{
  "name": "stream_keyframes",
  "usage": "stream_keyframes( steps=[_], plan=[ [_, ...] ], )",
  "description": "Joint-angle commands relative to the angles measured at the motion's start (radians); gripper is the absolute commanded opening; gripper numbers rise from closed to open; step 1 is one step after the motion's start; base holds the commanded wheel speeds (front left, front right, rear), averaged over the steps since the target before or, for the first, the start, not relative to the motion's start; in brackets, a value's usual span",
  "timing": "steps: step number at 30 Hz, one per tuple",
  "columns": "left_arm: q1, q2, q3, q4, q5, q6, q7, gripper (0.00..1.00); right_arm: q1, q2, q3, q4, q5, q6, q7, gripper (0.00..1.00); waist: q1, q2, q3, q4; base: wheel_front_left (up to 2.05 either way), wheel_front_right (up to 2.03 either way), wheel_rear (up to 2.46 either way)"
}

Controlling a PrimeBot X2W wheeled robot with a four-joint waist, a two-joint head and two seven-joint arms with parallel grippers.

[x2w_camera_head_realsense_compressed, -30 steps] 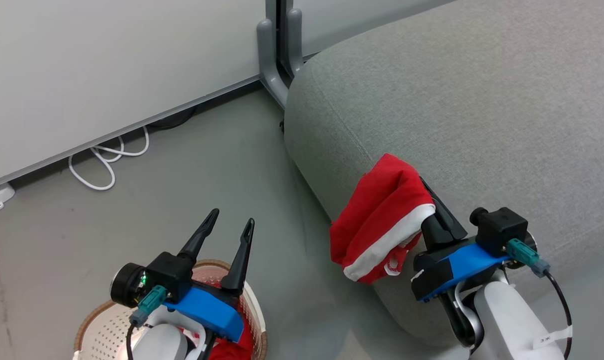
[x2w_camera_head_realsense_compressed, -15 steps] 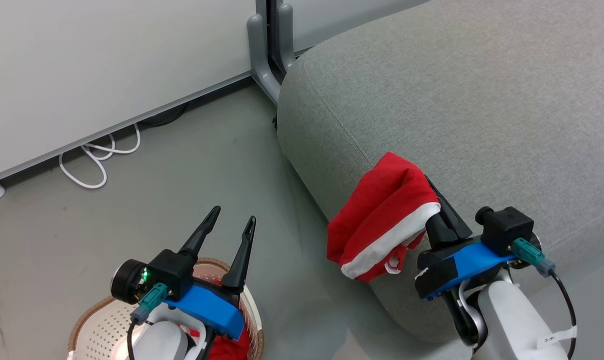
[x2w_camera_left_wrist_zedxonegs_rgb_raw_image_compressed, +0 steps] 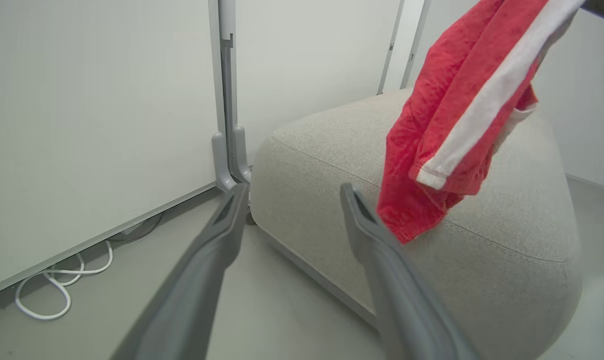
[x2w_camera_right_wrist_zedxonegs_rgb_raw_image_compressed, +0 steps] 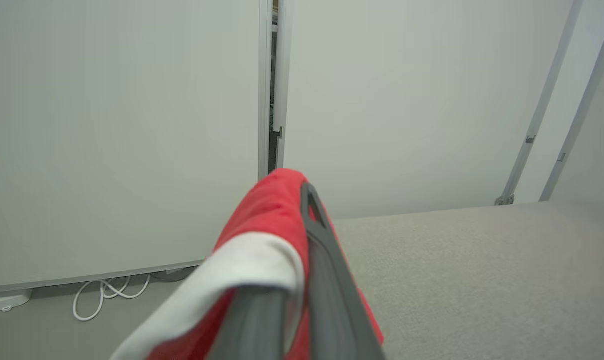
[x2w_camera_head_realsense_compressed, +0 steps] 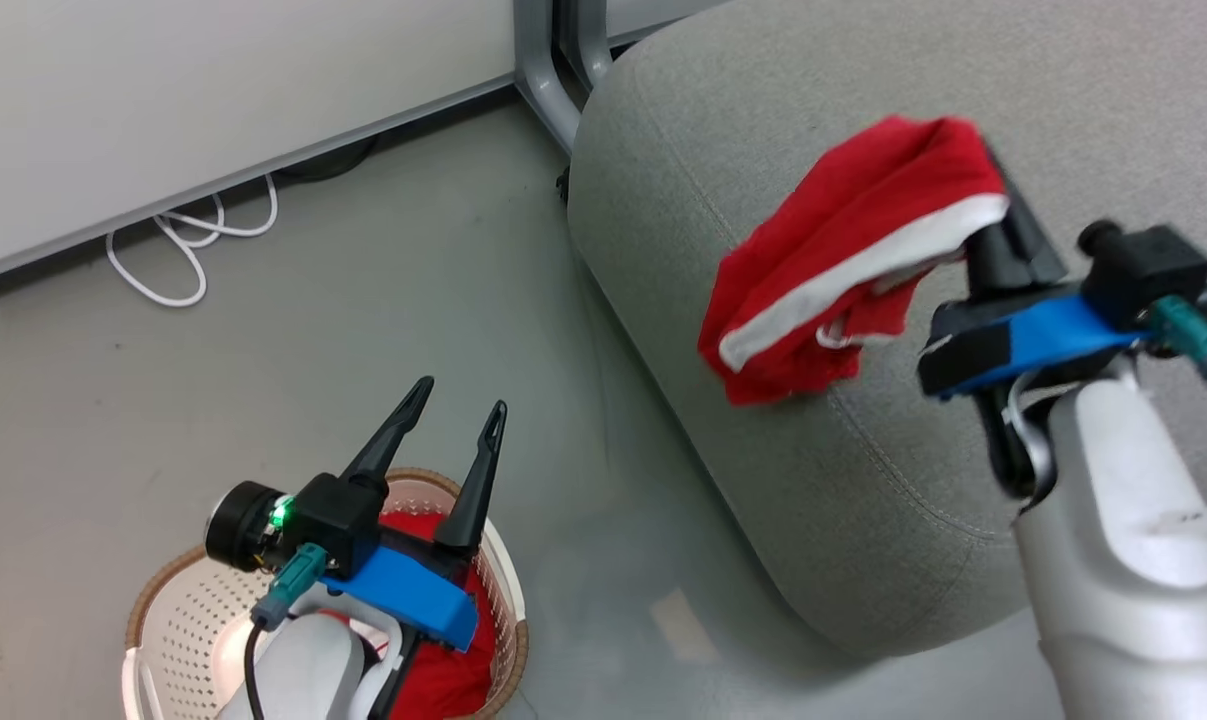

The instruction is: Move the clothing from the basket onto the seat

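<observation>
Nearest, at about 7 o'clock in the head view, the basket stands on the grey floor, and one piece of the clothing, a red garment, lies bunched inside it against the side toward 3 o'clock. The left gripper hovers above the basket's rim with its two dark fingers spread apart and nothing between them, their tips pointing toward 1 o'clock. At 3 o'clock the right gripper is raised over the seat, its fingers pressed together on the second red garment. That garment is draped over the fingers near their tips, and in the right wrist view its white band lies across one finger while the other finger presses against the red cloth. From the grip the cloth hangs down toward 8 o'clock in a loose fold, with a white stripe running along its length. Its lower end sits over the rounded edge of the seat, near the stitched seam; whether it touches the upholstery cannot be told. Farther off, at 10 o'clock, a white cable loops on the floor at the foot of a pale wall panel. At 12 o'clock a grey post foot stands just beside the far corner of the seat.
</observation>
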Motion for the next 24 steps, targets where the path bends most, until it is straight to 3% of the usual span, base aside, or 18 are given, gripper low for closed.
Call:
stream_keyframes(
  steps=[1,5,14,21,24],
  plan=[
    [-0.029,0.008,-0.003,-0.009,0.006,-0.003,-0.003,1.00,-0.041,-0.008,-0.027,0.002,-0.014,0.000,-0.004,0.00,0.0000,0.0000,0.031,0.013,0.00,0.00,0.00],
    [-0.062,0.026,-0.027,-0.033,0.015,-0.003,-0.003,1.00,-0.148,-0.042,-0.141,0.013,-0.023,0.000,-0.004,0.00,0.0000,0.0000,0.092,0.036,0.00,0.00,0.00],
    [-0.139,0.074,-0.074,-0.096,0.021,-0.003,-0.003,1.00,-0.337,-0.200,-0.361,0.070,-0.043,0.000,0.005,0.00,0.0000,0.0000,0.241,0.090,0.00,0.00,0.00],
    [-0.208,0.108,-0.102,-0.117,0.026,-0.003,-0.003,1.00,-0.385,-0.257,-0.519,0.168,-0.090,0.000,0.001,0.00,0.0000,0.0000,0.337,0.124,0.00,0.00,0.00],
    [-0.236,0.112,-0.114,-0.122,0.034,-0.003,-0.003,1.00,-0.381,-0.247,-0.569,0.216,-0.121,0.000,-0.001,0.00,0.0000,0.0000,0.371,0.133,0.00,0.00,0.00]
  ],
)
